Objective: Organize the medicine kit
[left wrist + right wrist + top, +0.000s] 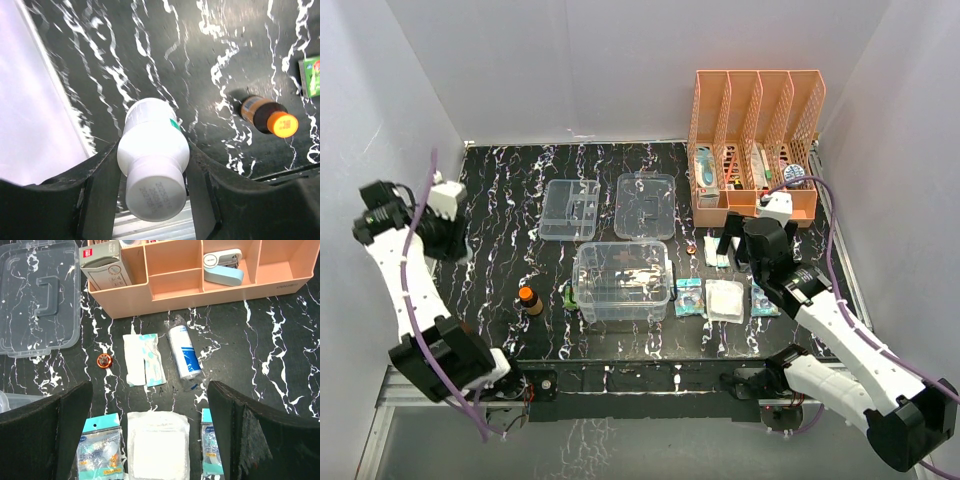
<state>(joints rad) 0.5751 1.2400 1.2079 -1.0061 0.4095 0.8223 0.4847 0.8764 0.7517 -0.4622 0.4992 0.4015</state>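
The deep clear box [622, 282] stands at the table's front middle. Its divided tray [570, 210] and handled lid [646, 205] lie side by side behind it; the lid also shows in the right wrist view [35, 295]. My left gripper [152, 195] is shut on a white pill bottle [152, 155], held above the table's left edge [455, 243]. My right gripper [150, 435] is open and empty, hovering over a white gauze pack [157, 442] to the right of the box [725, 248].
An amber bottle with an orange cap [270, 117] and a green packet [312, 75] sit left of the box. Bandage packets [100, 452], plaster strips [145, 359], a wrapped roll [184, 352] and a small orange tin [103, 360] lie before the orange rack [755, 140].
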